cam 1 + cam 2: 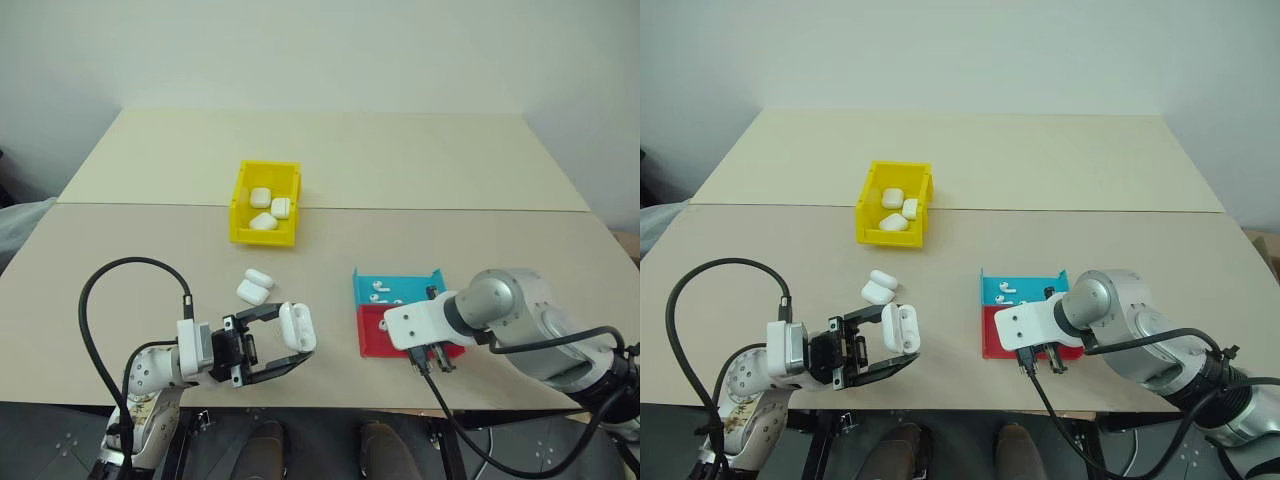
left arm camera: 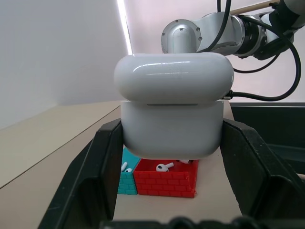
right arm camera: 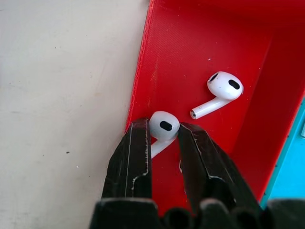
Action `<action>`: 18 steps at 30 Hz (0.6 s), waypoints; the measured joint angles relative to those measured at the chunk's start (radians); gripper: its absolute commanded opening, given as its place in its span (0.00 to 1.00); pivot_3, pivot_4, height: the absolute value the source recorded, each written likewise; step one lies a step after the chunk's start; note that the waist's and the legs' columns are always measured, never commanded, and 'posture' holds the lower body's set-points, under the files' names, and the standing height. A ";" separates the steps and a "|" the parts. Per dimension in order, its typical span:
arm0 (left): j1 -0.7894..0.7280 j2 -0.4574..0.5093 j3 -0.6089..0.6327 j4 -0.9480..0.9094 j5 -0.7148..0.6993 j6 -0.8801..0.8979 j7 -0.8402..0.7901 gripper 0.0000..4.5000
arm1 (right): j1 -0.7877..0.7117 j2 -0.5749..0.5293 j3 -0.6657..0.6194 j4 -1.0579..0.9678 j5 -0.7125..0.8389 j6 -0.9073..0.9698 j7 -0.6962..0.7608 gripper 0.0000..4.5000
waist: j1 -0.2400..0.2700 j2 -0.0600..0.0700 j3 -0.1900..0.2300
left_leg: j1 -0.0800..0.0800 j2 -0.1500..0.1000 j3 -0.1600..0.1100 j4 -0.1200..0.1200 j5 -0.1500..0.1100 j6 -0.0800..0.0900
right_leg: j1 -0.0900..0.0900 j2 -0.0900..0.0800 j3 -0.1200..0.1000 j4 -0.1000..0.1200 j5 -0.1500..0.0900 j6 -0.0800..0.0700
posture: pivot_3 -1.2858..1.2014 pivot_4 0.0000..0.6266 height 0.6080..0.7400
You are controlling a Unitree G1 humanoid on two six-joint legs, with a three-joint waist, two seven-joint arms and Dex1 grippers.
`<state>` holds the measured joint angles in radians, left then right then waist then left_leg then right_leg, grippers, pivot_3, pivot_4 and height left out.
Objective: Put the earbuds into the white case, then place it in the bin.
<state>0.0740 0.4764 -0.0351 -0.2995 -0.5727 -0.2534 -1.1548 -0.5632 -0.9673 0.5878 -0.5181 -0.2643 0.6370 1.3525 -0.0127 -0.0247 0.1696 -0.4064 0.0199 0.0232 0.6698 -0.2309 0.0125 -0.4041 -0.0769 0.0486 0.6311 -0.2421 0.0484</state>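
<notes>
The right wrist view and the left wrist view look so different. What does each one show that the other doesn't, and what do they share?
Right wrist view alone: the right gripper shut on an earbud at the corner of the red tray, with a bare strip of table beside it. Left wrist view alone: the left gripper clamping an open white case, with the right arm beyond it. Both share the red tray, a loose earbud lying in it, and the teal tray alongside.

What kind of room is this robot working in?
Probably a lab or test workspace: a plain beige table against a bare white wall, with a yellow bin, small sorting trays and earbud cases laid out for practice.
</notes>
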 measured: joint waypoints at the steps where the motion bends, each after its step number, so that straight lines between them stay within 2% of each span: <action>1: 0.000 0.001 0.000 -0.002 0.000 0.001 0.004 0.62 | 0.000 0.000 0.002 0.003 -0.001 -0.001 0.000 0.19 | 0.000 0.000 0.000 | 0.000 0.000 0.000 0.000 0.000 0.000 | 0.000 0.000 0.000 0.000 0.000 0.000 | 0.52 0.24 1.00; 15: -0.011 -0.002 0.000 -0.002 0.006 0.013 0.024 0.62 | 0.012 0.000 -0.013 0.003 -0.004 -0.019 0.000 0.19 | 0.000 0.000 0.000 | 0.000 0.000 0.000 0.000 0.000 0.000 | 0.000 0.000 0.000 0.000 0.000 0.000 | 0.52 0.24 1.00; 18: -0.041 -0.015 -0.003 -0.010 -0.013 0.036 0.035 0.62 | 0.026 -0.002 -0.100 -0.036 0.072 0.043 0.010 0.19 | 0.002 0.000 0.000 | -0.001 0.000 -0.001 0.000 0.000 0.000 | 0.000 0.000 0.000 0.000 0.000 0.000 | 0.52 0.24 1.00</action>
<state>0.0328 0.4617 -0.0379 -0.3099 -0.5856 -0.2170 -1.1194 -0.5377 -0.9690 0.4877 -0.5537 -0.1926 0.6796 1.3624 -0.0106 -0.0247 0.1697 -0.4070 0.0196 0.0221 0.6700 -0.2309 0.0125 -0.4041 -0.0770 0.0484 0.6314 -0.2420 0.0485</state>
